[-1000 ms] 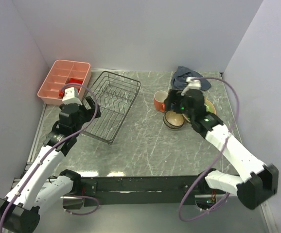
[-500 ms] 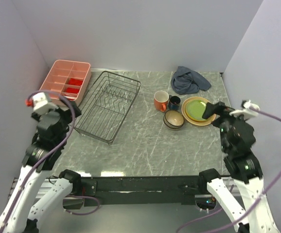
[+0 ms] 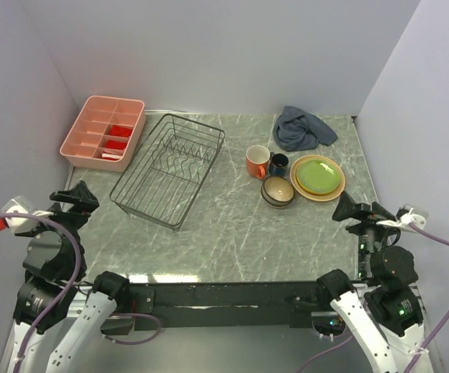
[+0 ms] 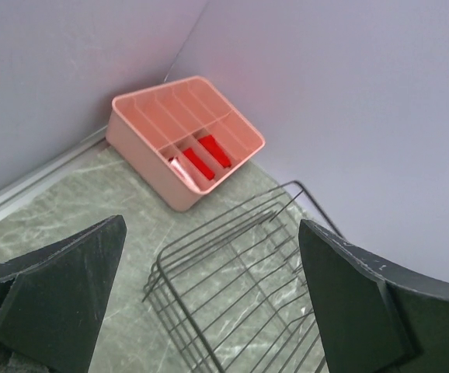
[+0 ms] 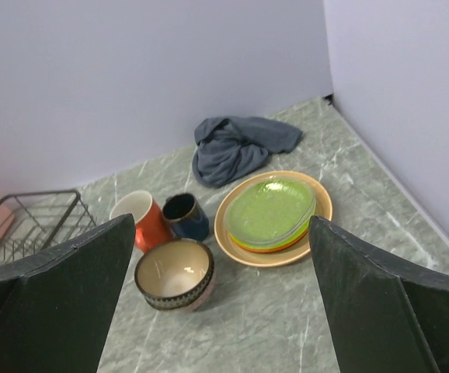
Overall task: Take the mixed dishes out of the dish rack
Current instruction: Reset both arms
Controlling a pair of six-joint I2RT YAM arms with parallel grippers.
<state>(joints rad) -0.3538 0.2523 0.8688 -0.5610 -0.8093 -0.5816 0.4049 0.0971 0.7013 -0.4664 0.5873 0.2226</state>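
The black wire dish rack (image 3: pixel 168 169) stands empty at the back left, and its near corner shows low in the left wrist view (image 4: pixel 248 287). The dishes sit on the table to its right. A lime green plate (image 5: pixel 271 208) lies on the tan plate (image 3: pixel 318 191). Beside them are an orange mug (image 5: pixel 143 225), a dark blue cup (image 5: pixel 186 219) and a dark brown bowl (image 5: pixel 174 273) nested in a pinkish one. My left gripper (image 3: pixel 75 200) hangs open at the near left, apart from the rack. At the near right my right gripper (image 3: pixel 354 210) is open and holds nothing.
A pink compartment tray (image 3: pixel 104 132) with red pieces in it stands at the back left against the wall. A crumpled grey-blue cloth (image 3: pixel 304 128) lies at the back right behind the plates. Walls close in the left, back and right sides.
Both arms have drawn back to the near edge, the left away from the rack, the right away from the dishes. Both grippers stayed open.
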